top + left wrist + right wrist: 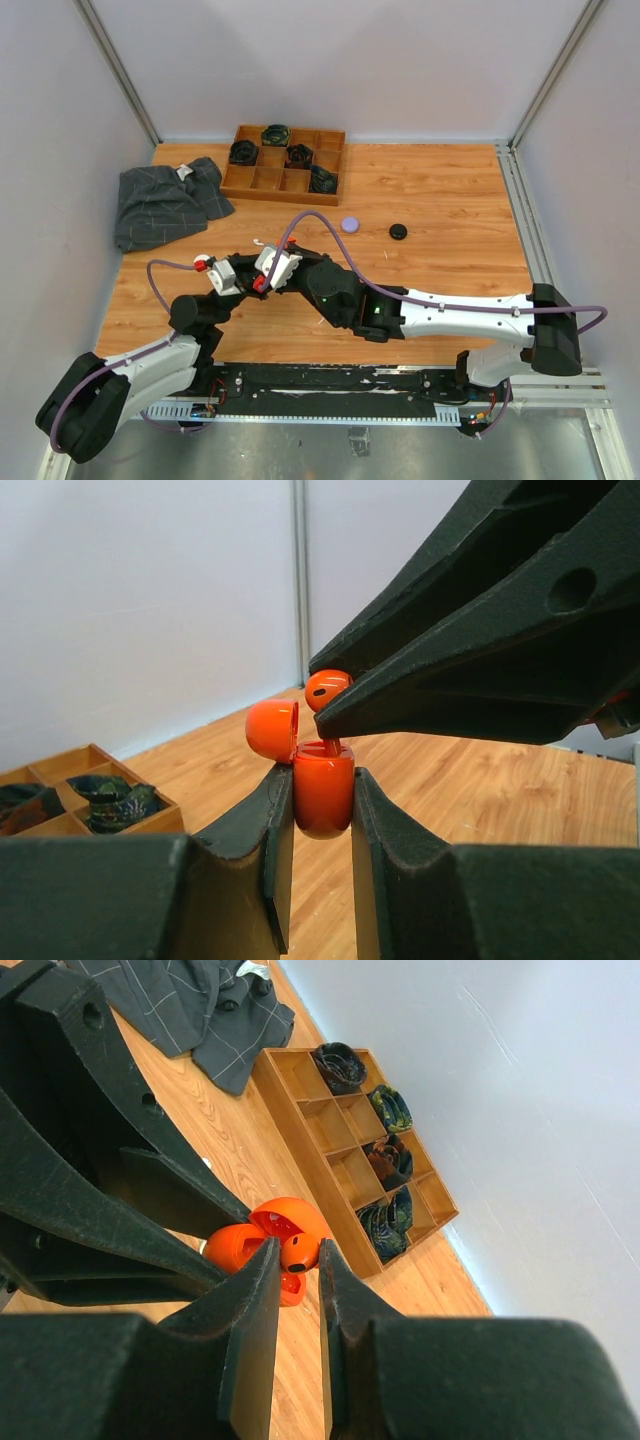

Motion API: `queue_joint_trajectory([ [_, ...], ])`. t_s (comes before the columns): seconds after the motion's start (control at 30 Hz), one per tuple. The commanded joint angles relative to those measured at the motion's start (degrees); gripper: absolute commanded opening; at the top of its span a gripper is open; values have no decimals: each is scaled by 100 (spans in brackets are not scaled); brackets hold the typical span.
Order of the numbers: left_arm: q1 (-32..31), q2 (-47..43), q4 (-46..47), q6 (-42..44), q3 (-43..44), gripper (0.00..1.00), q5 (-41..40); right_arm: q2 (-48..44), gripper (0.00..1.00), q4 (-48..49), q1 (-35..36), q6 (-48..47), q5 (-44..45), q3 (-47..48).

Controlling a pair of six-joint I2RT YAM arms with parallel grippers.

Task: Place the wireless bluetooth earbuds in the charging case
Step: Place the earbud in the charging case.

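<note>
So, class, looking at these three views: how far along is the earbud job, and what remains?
Done: the left hand grips the orange case, its lid open. In hand: the right hand pinches an orange earbud at the case's mouth, not yet seated. Left: press it home and close the lid. A lilac puck and a black puck lie untouched on the table.

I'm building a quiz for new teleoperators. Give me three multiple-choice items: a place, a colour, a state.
1. Where is the orange case? A in the left end effector; B in the right end effector; C out of view.
2. What colour is the earbud the right end effector pinches? A white; B orange; C lilac.
3. The case's lid is: A shut; B open; C missing.
Answers: 1 A, its fingers clamp it; 2 B, seen just above the case; 3 B, it is hinged back.
</note>
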Motion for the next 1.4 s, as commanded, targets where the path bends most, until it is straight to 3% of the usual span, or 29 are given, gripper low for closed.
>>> queue_joint_trajectory([
  [0.0,32,-79,179,-43,180,0,-411,-50,9,27,88,14,110,-163],
  [0.43,37,-90,22,-21,203,0,-467,10,10,-23,93,-82,-1,-163],
  [1.03,31,109,373,8,139,0,-337,244,11,-376,92,786,84,97],
  [1.17,33,169,425,102,92,0,-353,326,20,-596,87,1133,184,243],
  [1.37,28,343,614,138,32,0,-331,163,24,-655,88,1284,32,297],
])
